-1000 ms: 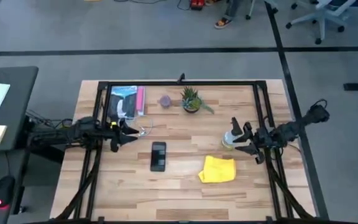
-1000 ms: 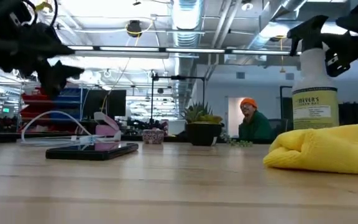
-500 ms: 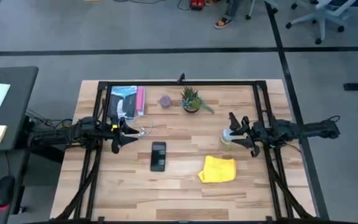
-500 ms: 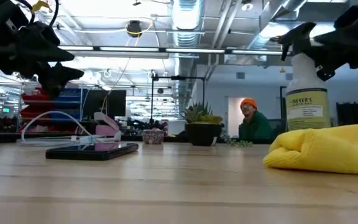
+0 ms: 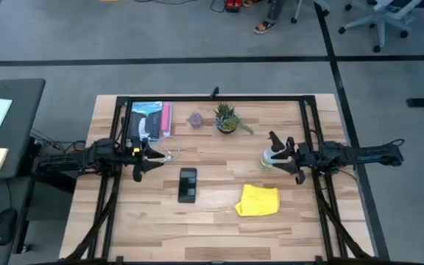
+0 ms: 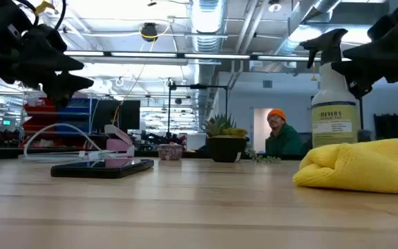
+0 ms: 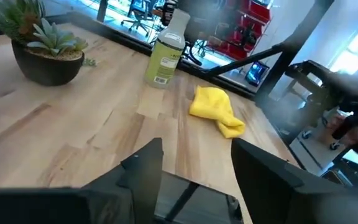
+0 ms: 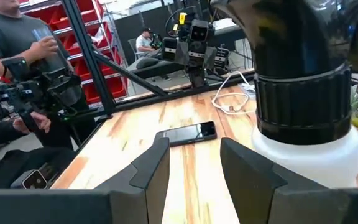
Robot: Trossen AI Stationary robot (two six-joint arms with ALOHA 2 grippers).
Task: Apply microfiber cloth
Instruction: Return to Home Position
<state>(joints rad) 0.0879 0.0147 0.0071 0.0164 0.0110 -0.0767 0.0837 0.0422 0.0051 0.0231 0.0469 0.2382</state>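
Observation:
The yellow microfiber cloth (image 5: 258, 200) lies crumpled on the table at the right, near side, also seen in the low view (image 6: 365, 166) and the left wrist view (image 7: 215, 109). No gripper touches it. The black smartphone (image 5: 188, 184) lies flat at mid-table. My right gripper (image 5: 284, 157) is open just beyond the cloth, close beside an upright spray bottle (image 5: 273, 157). In its wrist view the bottle (image 8: 306, 106) stands outside the fingers, with nothing between them (image 8: 194, 146). My left gripper (image 5: 144, 157) hovers open left of the phone, holding nothing (image 7: 194, 146). My right gripper has one finger (image 8: 253, 174) right next to the spray bottle's white shoulder (image 8: 316, 152). That finger hides the place where they meet, so I cannot tell whether it touches the bottle. The bottle stands upright.
A potted succulent (image 5: 227, 118), a small purple object (image 5: 195, 118) and a pink and blue package (image 5: 149, 119) sit along the far edge. A white cable (image 5: 166, 151) loops near my left gripper. Bare wood lies along the near edge. People show beyond the table (image 6: 278, 135).
My right gripper has shifted toward the table's far edge, and its arm has swung from slanting to level across the table. The spray bottle has moved toward the far edge with it, staying upright. The cloth, the phone and my left arm have kept still.

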